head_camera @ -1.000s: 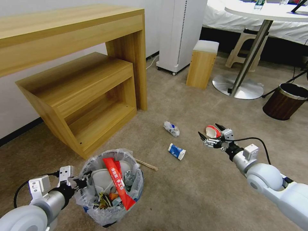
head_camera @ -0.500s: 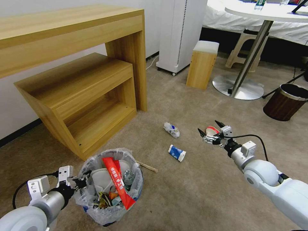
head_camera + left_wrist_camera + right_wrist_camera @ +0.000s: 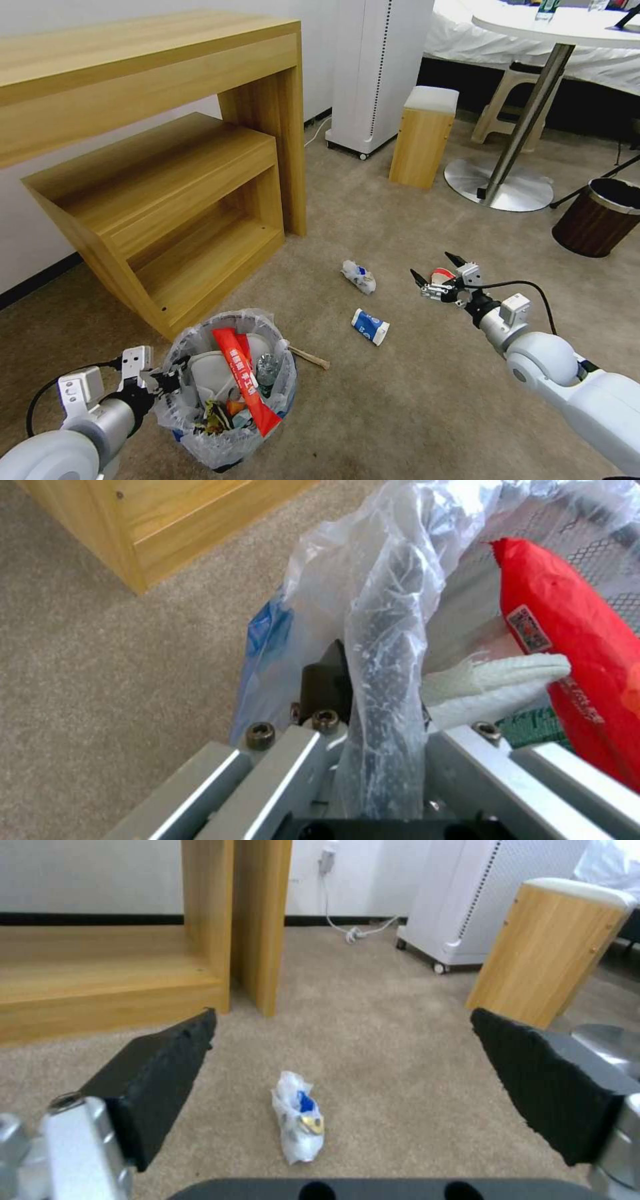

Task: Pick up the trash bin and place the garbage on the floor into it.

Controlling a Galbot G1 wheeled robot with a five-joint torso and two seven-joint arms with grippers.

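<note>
The trash bin (image 3: 227,390) hangs above the floor (image 3: 400,400) near the wooden shelf (image 3: 167,213), my left gripper (image 3: 163,381) still pinching its rim. My right gripper (image 3: 437,273), fingers spread, has advanced over the red-white cup (image 3: 441,274) toward the crumpled bag (image 3: 298,1124).

Two bins (image 3: 227,393) (image 3: 600,217), two cups, one crumpled wrapper, perhaps one stick (image 3: 310,359).

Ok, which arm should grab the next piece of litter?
Right, probably. The right gripper is open and faces the crumpled wrapper; the left gripper is clamped on the trash bin rim.
</note>
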